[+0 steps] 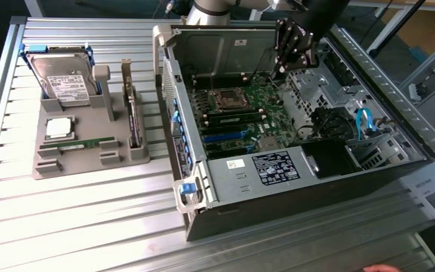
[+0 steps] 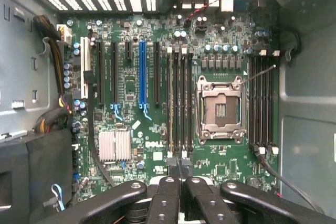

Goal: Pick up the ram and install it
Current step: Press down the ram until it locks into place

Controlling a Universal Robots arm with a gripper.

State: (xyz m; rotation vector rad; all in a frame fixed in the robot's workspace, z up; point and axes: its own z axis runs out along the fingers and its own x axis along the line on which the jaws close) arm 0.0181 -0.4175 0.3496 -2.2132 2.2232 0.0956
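Observation:
The ram (image 1: 77, 145), a thin green stick, lies flat in a slot near the front of the grey holder tray (image 1: 89, 164) on the exterior view's left. My gripper (image 1: 281, 69) hangs over the open computer case (image 1: 308, 170), far from the ram, above the back of the motherboard (image 1: 240, 122). In the wrist view the gripper (image 2: 178, 167) is shut with nothing between its fingers (image 2: 167, 192). It points down at the motherboard (image 2: 136, 145), close to the long memory slots (image 2: 178, 98) beside the empty processor socket (image 2: 219, 109).
On the tray also stand a hard drive (image 1: 65, 79), a square silver processor chip (image 1: 59, 127) and a dark expansion card (image 1: 132, 113) on edge. The case walls (image 1: 225, 48) ring the motherboard. A blue cable (image 1: 365, 122) lies inside. More memory slots (image 2: 262, 103) flank the socket.

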